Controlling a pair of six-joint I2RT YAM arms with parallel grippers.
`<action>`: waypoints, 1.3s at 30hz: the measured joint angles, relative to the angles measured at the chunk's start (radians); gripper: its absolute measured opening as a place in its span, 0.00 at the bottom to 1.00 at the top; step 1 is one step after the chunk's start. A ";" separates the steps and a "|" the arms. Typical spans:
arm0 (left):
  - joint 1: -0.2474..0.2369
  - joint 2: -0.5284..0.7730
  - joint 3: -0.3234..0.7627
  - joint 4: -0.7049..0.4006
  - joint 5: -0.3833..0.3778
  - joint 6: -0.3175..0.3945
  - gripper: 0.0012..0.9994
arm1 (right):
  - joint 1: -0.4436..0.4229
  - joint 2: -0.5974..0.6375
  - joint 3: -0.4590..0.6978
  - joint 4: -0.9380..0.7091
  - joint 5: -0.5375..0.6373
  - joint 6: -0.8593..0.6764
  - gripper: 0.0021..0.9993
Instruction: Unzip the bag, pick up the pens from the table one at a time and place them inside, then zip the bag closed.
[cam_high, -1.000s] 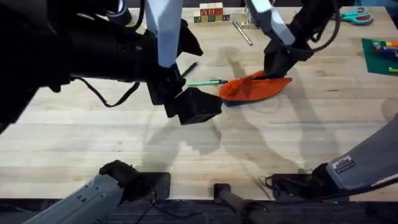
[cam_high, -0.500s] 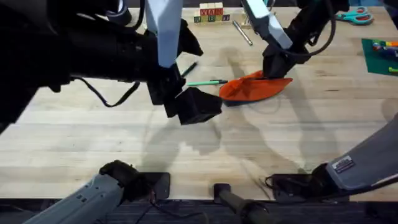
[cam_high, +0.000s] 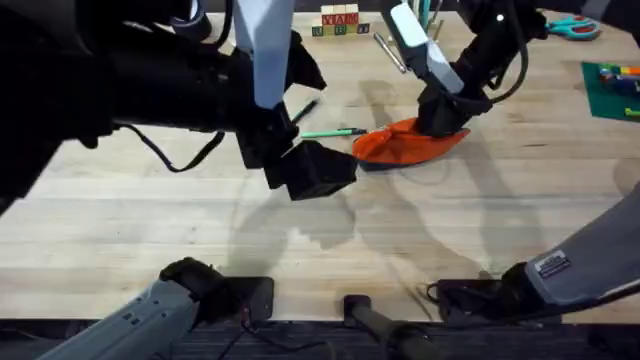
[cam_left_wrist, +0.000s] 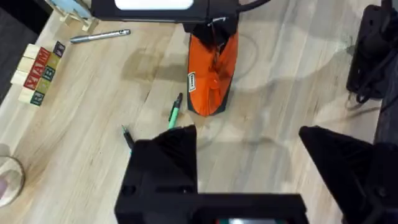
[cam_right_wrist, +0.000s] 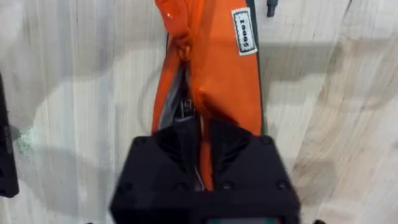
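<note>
At centre-left, the left pincer (cam_high: 318, 170) is hanging released above the bench (cam_high: 150, 230); beside it the green pen (cam_high: 333, 132) is lying. Right of centre, the right pincer (cam_high: 438, 118) is clenching the orange bag (cam_high: 405, 145) at its zipper.

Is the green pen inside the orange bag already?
No, the green pen lies on the wooden table beside the orange bag, with one end near the bag's edge.

We note a small white label (cam_right_wrist: 244, 31) sewn on the orange bag (cam_right_wrist: 217, 68); its print cannot be read. The letters on the wooden blocks (cam_left_wrist: 38, 73) are legible.
</note>
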 joint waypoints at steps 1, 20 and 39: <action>0.000 0.000 0.000 0.000 0.000 0.000 0.99 | 0.000 0.000 0.000 0.000 0.000 0.001 0.17; 0.000 0.000 0.000 0.000 0.000 0.000 0.99 | 0.003 0.000 -0.003 0.026 -0.008 0.001 1.00; 0.000 0.000 0.000 0.000 0.000 0.000 0.99 | -0.021 -0.108 -0.011 0.052 0.001 0.015 1.00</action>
